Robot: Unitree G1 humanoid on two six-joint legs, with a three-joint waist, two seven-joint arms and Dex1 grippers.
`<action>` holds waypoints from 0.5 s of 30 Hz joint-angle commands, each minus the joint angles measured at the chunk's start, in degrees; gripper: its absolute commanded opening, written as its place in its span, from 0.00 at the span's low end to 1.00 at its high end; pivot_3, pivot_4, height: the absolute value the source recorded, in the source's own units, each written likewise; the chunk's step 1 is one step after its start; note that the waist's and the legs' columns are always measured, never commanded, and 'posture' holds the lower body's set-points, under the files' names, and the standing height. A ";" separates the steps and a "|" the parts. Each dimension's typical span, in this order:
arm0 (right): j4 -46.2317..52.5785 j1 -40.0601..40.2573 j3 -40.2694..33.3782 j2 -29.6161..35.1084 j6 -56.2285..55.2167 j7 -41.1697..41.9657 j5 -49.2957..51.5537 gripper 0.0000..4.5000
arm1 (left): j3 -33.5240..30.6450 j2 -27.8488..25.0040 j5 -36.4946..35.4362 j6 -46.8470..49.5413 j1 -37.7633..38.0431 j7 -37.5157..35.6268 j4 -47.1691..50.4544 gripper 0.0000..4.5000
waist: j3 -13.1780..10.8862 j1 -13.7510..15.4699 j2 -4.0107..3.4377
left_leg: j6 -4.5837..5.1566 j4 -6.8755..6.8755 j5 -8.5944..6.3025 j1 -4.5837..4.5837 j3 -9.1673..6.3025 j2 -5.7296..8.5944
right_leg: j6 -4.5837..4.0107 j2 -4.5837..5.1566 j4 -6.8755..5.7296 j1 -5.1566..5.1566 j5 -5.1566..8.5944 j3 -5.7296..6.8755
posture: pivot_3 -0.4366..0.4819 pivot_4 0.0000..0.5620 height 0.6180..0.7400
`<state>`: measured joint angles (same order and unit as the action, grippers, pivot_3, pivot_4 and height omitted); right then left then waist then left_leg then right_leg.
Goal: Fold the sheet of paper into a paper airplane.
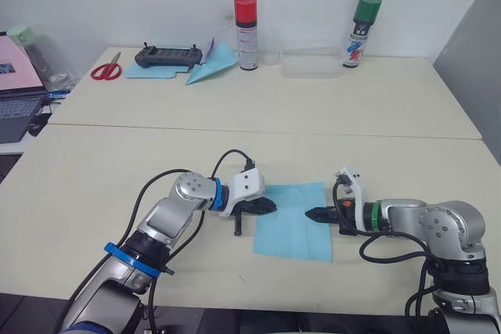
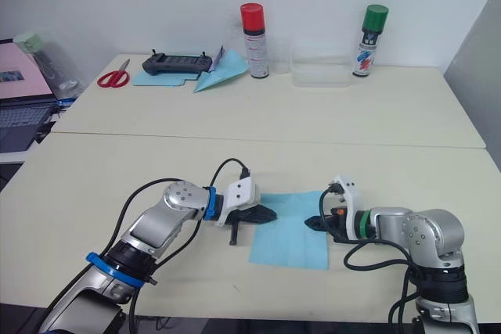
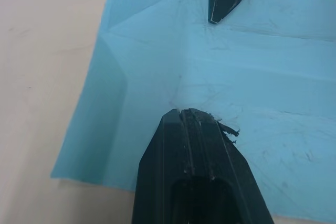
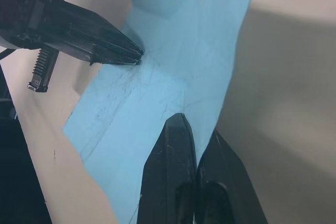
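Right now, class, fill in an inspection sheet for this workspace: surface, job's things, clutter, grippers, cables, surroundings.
Surface: cream table, seam across the middle.
Job's things: sheet of paper lies flat and creased near the front edge.
Clutter: scissors, controller, paper dart, two spray cans, clear tray along the far edge.
Grippers: left gripper and right gripper, fingers shut, tips on opposite edges of the sheet.
Cables: black cables loop at both wrists.
Surroundings: white wall, laptop at left.

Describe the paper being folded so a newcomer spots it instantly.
On the near cream table, between the two arms, lies the sheet of paper, flat and light blue. The left tool and the right tool meet it from opposite sides, both shut. Unlike the folded paper dart on the far table, it lies unfolded, showing only crease lines.
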<state>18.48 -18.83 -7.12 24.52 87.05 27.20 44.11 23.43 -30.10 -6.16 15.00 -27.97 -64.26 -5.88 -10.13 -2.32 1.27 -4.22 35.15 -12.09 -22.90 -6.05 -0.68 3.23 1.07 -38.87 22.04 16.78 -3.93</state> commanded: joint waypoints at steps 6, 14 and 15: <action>1.92 0.43 -2.12 1.37 3.32 0.75 1.82 0.01 | -0.01 -0.32 3.22 -0.03 0.80 2.71 -2.74 0.00 | 0.00 0.09 0.00 | 0.00 0.00 0.00 0.00 0.00 0.00 | 0.00 0.00 0.00 0.00 0.00 0.00 | 0.48 0.27 1.00; 0.62 0.11 -2.80 1.23 2.96 0.02 1.56 0.01 | 0.16 -0.09 3.39 -0.78 0.52 3.22 -3.74 0.00 | 0.00 0.31 0.00 | 0.00 0.00 0.00 0.01 0.00 0.00 | 0.00 0.00 0.00 0.00 0.00 0.00 | 0.48 0.27 1.00; 0.63 0.16 -2.87 1.20 3.07 0.06 1.69 0.01 | 0.23 -0.10 3.56 -1.03 0.45 3.27 -3.97 0.00 | 0.00 0.31 0.00 | 0.00 0.00 0.00 0.01 0.00 0.00 | 0.00 0.00 0.00 0.00 0.00 0.00 | 0.48 0.27 1.00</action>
<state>18.69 -18.72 -7.98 24.82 90.21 27.36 45.77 23.39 -29.59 -6.12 13.13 -27.89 -62.98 -7.13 -10.13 -2.01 1.27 -4.22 35.15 -12.09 -22.90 -6.05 -0.68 3.23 1.07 -38.86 22.04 16.78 -3.93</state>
